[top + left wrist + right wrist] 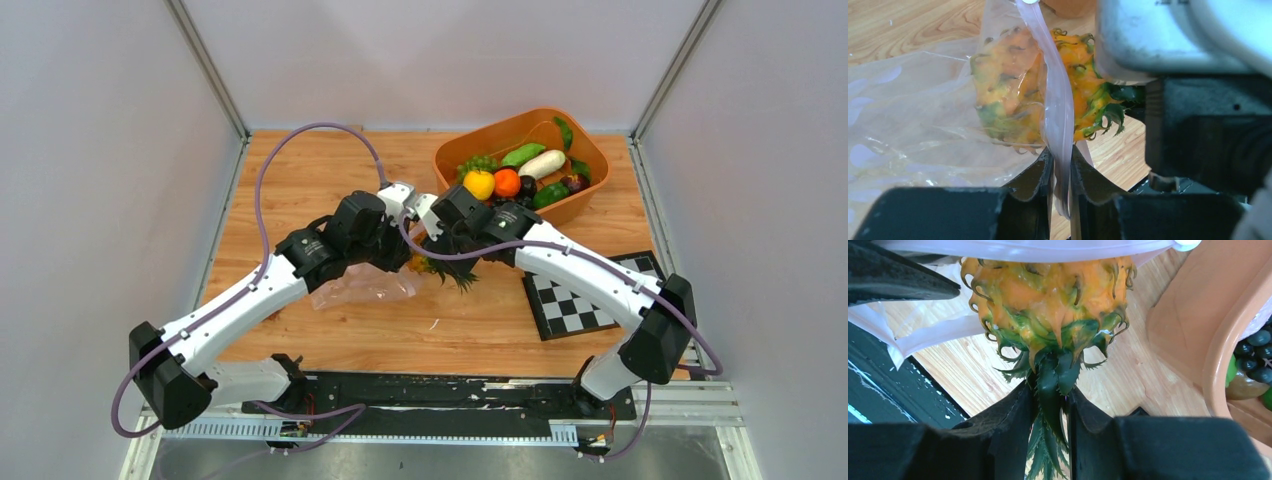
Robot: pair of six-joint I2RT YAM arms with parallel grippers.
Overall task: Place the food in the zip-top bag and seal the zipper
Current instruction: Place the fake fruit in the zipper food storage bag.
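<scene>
Tabletop of pale wood (300, 170) carries everything, with two white arms reaching inward to meet near its middle. One orange tub (596, 150) sits at the far right, and one black-and-white checkered mat (580, 300) lies nearer, by the right arm.

One zip-top bag (365, 285) lies crumpled under the left arm, clear and crinkly with pale dots, its mouth lifted toward the centre. Its zipper (1055, 95), a single narrow pinkish strip, runs up from between the fingers of the left gripper (1062, 162), which is clamped on it.

One pineapple (1048, 295), orange-yellow with curling green scales, hangs partway into the bag's mouth: part of its body shows through the film, and the rest lies outside the strip. The right gripper (1050, 405) is pinched tight on its spiky green crown.

In the tub lie one white radish (542, 164), one yellow lemon (479, 184), one orange (507, 182), at least three green pieces (523, 154) and a cluster of green grapes (478, 163); some dark pieces among them are too small to name.
</scene>
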